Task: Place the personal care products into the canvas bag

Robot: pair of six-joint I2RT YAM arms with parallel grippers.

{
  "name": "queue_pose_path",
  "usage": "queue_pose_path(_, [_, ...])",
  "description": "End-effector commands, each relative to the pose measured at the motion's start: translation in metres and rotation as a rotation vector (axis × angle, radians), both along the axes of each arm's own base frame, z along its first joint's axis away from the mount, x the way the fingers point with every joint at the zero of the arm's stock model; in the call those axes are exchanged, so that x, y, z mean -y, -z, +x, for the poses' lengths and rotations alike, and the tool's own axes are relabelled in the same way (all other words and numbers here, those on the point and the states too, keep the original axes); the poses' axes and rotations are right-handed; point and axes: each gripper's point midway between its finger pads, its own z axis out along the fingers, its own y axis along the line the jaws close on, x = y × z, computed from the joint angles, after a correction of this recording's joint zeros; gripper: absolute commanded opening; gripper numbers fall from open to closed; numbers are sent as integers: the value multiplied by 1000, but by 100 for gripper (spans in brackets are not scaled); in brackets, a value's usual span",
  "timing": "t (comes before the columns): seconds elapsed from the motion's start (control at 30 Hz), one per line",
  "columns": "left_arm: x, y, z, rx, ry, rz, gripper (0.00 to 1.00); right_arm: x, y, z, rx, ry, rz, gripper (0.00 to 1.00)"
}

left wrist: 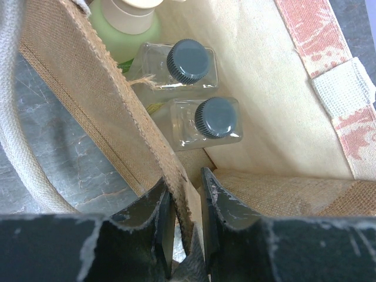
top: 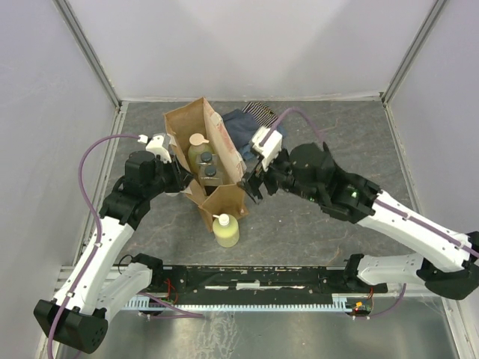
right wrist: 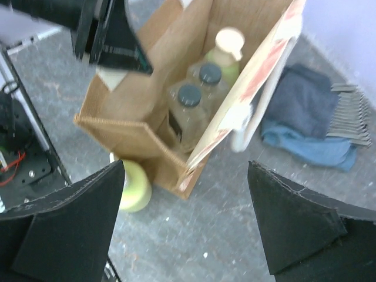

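A: Where are our things?

B: We see three inside the tall tan canvas bag (top: pixel 182 123) with the reddish print. There is the green bottle with the beige cap (left wrist: pixel 126 26), one clear square bottle with a dark cap (left wrist: pixel 188 64), and a second clear square bottle (left wrist: pixel 214 117). The yellow bottle with the white pump (top: pixel 227 232) stands outside on the grey table (top: pixel 314 224), right by the bag's near end.

A: And our pincers?

B: The left pincer (left wrist: pixel 185 182) is clenched on the bag's left wall. The right pincer (right wrist: pixel 185 167) is wide open with nothing in it, up beside the bag's right wall.

A: Which one should go?

B: We think the right one. It is free and close. The yellow bottle sits lower than it, nearer the table's near edge and a bit to the left. The bottle stands straight up, so we would come down from above.
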Motion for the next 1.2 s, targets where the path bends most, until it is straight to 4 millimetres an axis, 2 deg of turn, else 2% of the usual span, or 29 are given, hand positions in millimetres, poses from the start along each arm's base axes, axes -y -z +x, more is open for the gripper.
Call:
queue_pose_path(0.0, [0, -18, 4, 71, 26, 19, 30, -4, 65, -20, -91, 35, -127, 93])
queue_pose_path(0.3, [1, -15, 4, 61, 30, 22, 30, -30, 140, -70, -69, -8, -320, 95])
queue_pose_path(0.47, [0, -14, 3, 66, 27, 24, 30, -42, 162, -76, -63, -22, -328, 96])
queue_pose_path(0.67, [0, -15, 1, 68, 30, 19, 30, -57, 172, -69, -21, -30, -342, 96])
queue_pose_path(0.93, [0, -15, 0, 71, 32, 17, 30, -83, 169, -59, 13, -36, -310, 95])
queue_pose_path(1.17, [0, -13, 0, 66, 30, 19, 30, -88, 167, -52, -37, -52, -241, 85])
